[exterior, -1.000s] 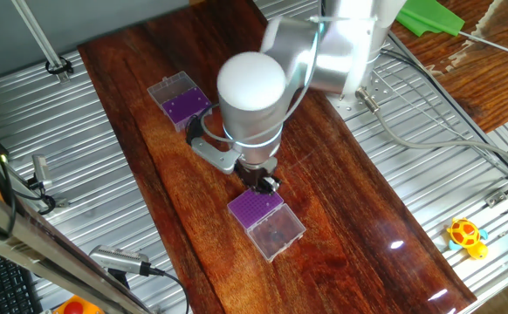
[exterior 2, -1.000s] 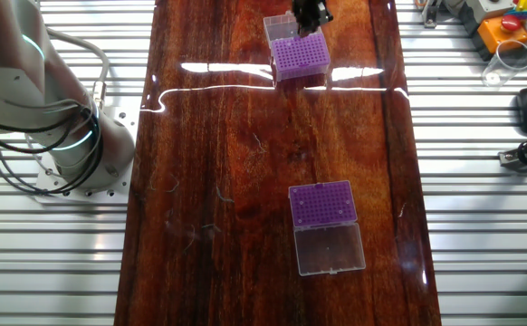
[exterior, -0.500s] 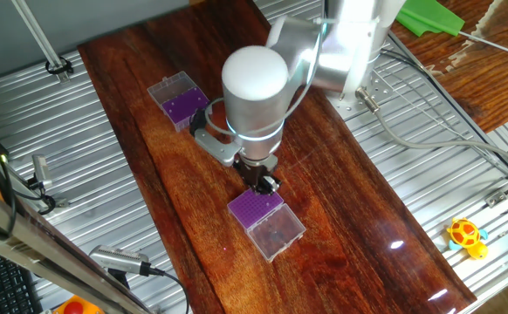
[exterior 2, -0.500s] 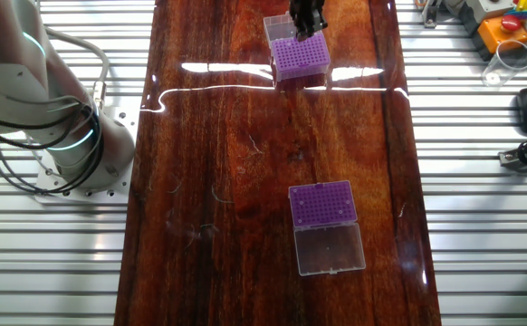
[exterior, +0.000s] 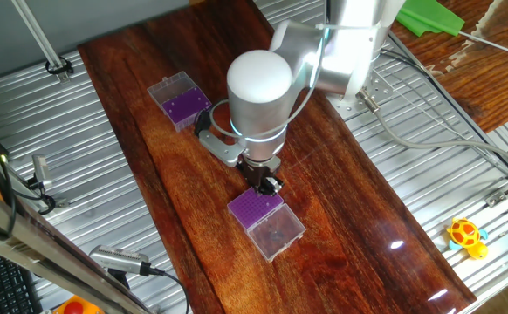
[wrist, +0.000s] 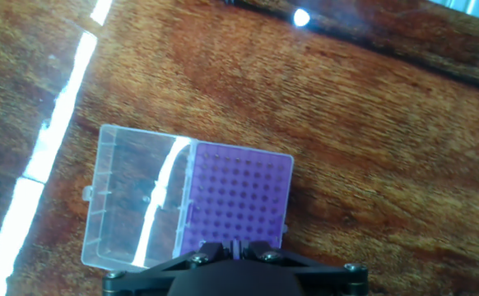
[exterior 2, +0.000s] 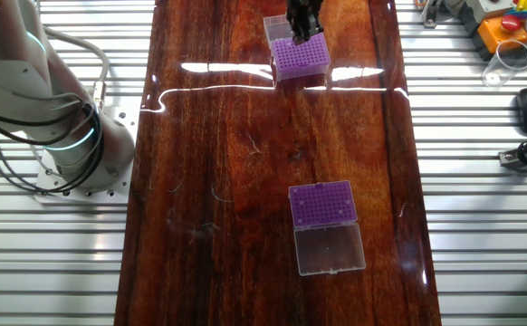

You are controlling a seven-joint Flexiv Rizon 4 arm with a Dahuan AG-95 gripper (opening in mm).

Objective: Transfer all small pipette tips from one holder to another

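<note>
Gripper sat low over the purple tip rack, fingers together at the rack's 6 o'clock edge in the hand view; whether a tip was pinched between them could not be told. Risk, as judged: with the fingertips so near the rack's edge, a slightly off-line descent could miss the hole grid, nudge the light box or catch its clear open lid at 9 o'clock. Arm stood nearly vertical above it. The second rack lay well apart, toward 11 o'clock on the wooden table.

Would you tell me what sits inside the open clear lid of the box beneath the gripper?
The clear lid looks empty, showing wood and a glare streak. Beside it, the purple rack shows rows of holes; the gripper covers its near edge.
</note>
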